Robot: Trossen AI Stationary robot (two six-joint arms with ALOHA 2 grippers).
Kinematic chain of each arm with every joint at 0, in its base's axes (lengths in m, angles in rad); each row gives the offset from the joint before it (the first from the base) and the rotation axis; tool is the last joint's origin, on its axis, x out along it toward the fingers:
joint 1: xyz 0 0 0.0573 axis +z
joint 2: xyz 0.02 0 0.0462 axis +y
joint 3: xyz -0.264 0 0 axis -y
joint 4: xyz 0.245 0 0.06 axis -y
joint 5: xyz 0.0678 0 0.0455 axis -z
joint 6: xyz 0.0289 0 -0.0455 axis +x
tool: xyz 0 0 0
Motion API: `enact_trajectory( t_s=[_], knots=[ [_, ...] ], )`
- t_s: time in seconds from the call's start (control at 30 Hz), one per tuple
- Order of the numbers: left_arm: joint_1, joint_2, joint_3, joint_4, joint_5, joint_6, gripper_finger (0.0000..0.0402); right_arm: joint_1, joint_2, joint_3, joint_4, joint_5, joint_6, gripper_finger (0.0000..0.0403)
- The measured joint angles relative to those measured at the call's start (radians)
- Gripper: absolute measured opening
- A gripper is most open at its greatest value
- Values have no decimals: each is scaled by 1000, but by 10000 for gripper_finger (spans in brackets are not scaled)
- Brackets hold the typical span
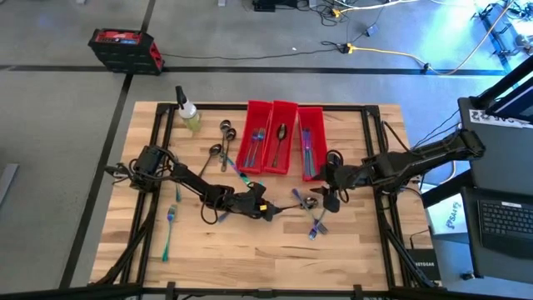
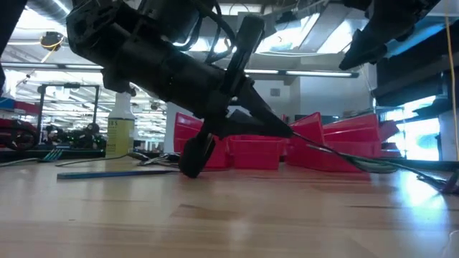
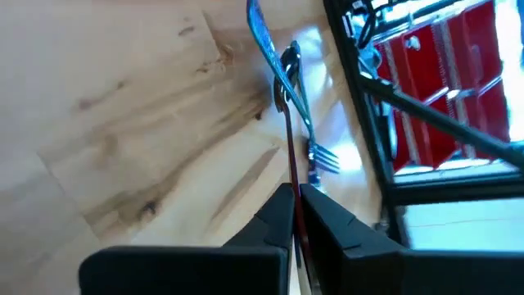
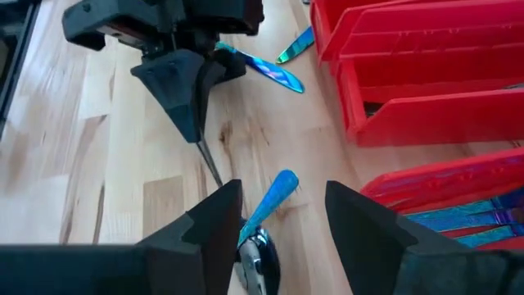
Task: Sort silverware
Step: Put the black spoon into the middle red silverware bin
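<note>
Along the far edge of the tabletop (image 1: 125, 250), three red bins (image 1: 284, 138) stand side by side: the left one holds blue-teal pieces, the middle one a dark spoon (image 1: 281, 133), the right one iridescent pieces. More silverware (image 1: 313, 218) lies loose on the wood near the middle, and one fork (image 1: 169, 229) lies near the left edge. At the centre, the left pincer (image 1: 268, 212) is closed on a thin handle (image 3: 290, 176). Just right of it, the right pincer (image 4: 274, 215) is spread open over the held spoon and a blue-handled piece (image 4: 264, 215).
</note>
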Motion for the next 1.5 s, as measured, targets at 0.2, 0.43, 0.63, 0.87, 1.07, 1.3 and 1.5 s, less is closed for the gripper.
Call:
enact_trajectory(
  t_s=[0.2,0.43,0.63,0.87,1.07,1.3,1.5],
  knots=[
    [-4,-10,-2,-29,-78,55,0,0,0,0,-18,-7,14,163],
    [-8,-178,-7,-356,-279,216,0,0,0,1,-25,-9,22,163],
    [-9,-318,-5,-573,-291,295,0,0,0,1,-27,-8,17,163],
    [-47,-406,-5,-645,-268,254,0,0,1,1,-23,-9,16,163],
    [-77,-433,-4,-567,-334,147,0,0,1,1,-31,-17,16,163],
    [-103,-436,-3,-435,-494,21,0,0,0,1,-39,-110,24,163],
    [-88,-431,-3,-426,-727,-185,0,0,-2,1,-22,-223,19,163]
  ],
)
